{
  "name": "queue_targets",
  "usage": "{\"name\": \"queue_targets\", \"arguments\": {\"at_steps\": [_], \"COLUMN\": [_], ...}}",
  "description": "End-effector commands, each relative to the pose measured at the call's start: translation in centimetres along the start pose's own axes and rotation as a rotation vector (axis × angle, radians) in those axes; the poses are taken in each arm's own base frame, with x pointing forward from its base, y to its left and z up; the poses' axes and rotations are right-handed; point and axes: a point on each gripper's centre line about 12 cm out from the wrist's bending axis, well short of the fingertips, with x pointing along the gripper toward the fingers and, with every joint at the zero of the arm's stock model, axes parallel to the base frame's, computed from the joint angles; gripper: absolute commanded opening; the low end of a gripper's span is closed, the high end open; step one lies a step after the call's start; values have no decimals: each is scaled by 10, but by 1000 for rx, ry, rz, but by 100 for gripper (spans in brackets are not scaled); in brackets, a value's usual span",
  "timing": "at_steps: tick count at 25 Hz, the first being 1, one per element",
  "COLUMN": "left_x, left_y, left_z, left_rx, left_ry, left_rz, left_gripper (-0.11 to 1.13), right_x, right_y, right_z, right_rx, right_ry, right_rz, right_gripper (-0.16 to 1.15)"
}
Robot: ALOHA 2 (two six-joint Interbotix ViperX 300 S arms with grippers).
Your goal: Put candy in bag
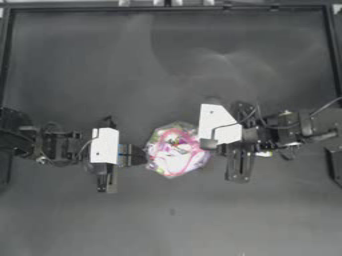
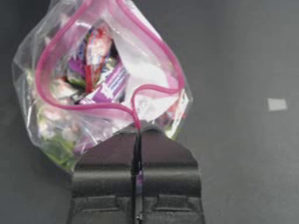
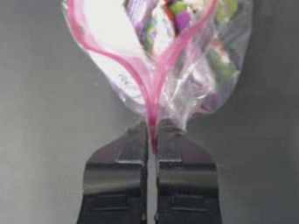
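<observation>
Gripping opposite ends of the bag [image 1: 175, 151] at frame centre, the left gripper [image 1: 135, 154] and right gripper [image 1: 208, 144] stretch it over the desk [image 1: 167, 60], seemingly to keep its mouth open. Left wrist view: fingers [image 2: 111, 162] clamped on the pink strip. Right wrist view: the same. No loose candy is discernible; possibly already inside.

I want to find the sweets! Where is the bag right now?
In the top view the bag sits near the middle of the table, held between the left gripper and the right gripper, each shut on its pink strip.
</observation>
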Motion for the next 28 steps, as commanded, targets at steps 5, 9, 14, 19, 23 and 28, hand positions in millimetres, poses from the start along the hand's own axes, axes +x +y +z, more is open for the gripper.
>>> {"name": "queue_targets", "arguments": {"at_steps": [5,9,14,19,23,28], "left_x": [0,2,5,5,4,3], "left_y": [4,7,9,8,8,8], "left_z": [10,7,3,3,5,7], "left_rx": [22,27,28,28,27,27], "left_ry": [-31,-19,-11,-9,-13,-19], "left_rz": [13,20,22,22,22,22], "left_gripper": [9,9,9,9,9,9], "right_x": [2,9,12,14,13,2], "right_y": [-5,-9,-11,-12,-11,-11], "right_z": [2,0,0,-4,-2,6], "right_rx": [20,28,29,26,29,23], "right_ry": [-48,-52,-56,-48,-58,-101], "right_rz": [3,2,1,-3,2,6], "right_gripper": [17,17,17,17,20,49]}}
